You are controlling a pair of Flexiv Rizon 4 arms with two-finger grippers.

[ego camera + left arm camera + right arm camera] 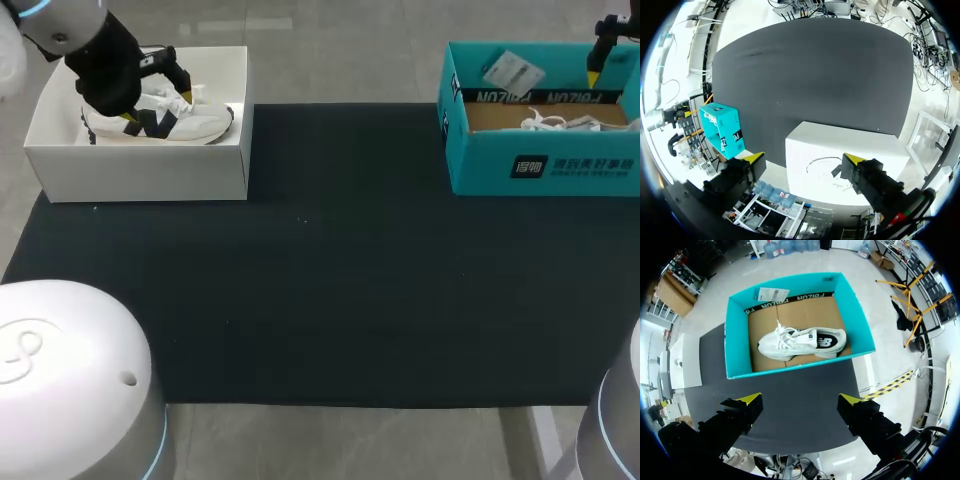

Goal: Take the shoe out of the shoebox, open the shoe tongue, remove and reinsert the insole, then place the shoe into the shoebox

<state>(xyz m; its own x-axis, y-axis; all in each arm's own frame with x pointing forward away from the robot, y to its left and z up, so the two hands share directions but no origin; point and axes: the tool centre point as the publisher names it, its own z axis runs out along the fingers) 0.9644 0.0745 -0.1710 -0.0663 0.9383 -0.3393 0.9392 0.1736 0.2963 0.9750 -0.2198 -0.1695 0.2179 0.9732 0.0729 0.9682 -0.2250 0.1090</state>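
We see two boxes at the far edge of the black mat [330, 280].

The white box [140, 175] sits in the upper left of the head view. The first shoe [195, 122] lies inside it. It is white with dark marks, and its toe points toward the middle of the picture. Our left arm [100, 60] comes in from the upper left corner and hides the heel end of that shoe. In the left wrist view, the left gripper [804, 158] is wide open and has hold of nothing. One yellow tip is over the white box and the other is out past the box's side wall. We cannot tell if the fingers touch the shoe.

The teal box [540, 165] sits in the upper right of the head view. The second shoe [802, 342] lies inside it on the brown floor of the box. It is white with white laces. A paper tag [772, 293] rests by the box's far wall.

The right gripper [800, 400] is up at the upper right corner of the head view. In the right wrist view its fingers are spread wide with nothing between them, and the teal box lies ahead of them.
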